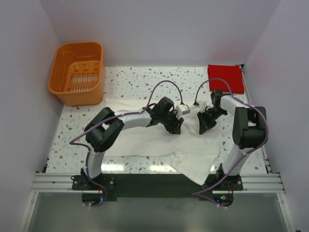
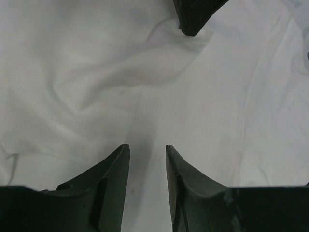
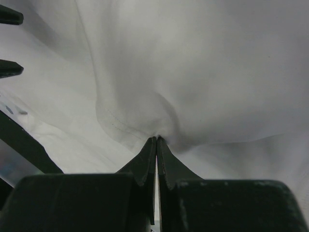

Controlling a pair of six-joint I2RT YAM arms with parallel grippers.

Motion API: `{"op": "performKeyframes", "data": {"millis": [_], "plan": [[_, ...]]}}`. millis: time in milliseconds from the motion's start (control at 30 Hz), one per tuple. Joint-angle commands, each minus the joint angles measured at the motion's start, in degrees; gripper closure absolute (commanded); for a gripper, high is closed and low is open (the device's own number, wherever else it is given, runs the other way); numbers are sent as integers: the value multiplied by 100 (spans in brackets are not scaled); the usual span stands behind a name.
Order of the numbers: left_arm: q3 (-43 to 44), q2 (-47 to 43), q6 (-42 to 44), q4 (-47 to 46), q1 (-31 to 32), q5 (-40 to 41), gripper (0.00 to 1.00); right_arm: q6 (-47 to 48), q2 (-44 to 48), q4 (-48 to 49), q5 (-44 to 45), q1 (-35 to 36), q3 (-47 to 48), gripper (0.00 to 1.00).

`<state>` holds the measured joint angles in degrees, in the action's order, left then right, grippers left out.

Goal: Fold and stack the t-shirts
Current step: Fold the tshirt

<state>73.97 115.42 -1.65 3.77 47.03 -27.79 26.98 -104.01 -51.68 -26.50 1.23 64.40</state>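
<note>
Two t-shirts lie on the speckled table point(image 1: 130, 79): the cream-white t-shirt point(image 1: 145, 140) spread rumpled across the near half, the red t-shirt point(image 1: 225, 77) folded square at the far right corner. The right gripper point(image 3: 156, 139) is clamped on a fold of the cream-white t-shirt, while the left gripper point(image 2: 147, 147) hangs over the same cloth, jaws apart, holding nothing.
</note>
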Motion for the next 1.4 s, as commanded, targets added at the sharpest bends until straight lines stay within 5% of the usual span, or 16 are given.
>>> {"op": "performKeyframes", "data": {"millis": [0,633,1033,1367], "plan": [[108,-73,543,-245,123,327,59,-9,-23,35,-22,35,161,100],[328,323,1281,80,131,819,67,-9,-129,44,40,35,204,100],[319,324,1387,124,131,854,96,0,-155,53,49,35,204,100],[311,306,1510,159,123,696,100,44,-173,44,57,35,204,100]]}}
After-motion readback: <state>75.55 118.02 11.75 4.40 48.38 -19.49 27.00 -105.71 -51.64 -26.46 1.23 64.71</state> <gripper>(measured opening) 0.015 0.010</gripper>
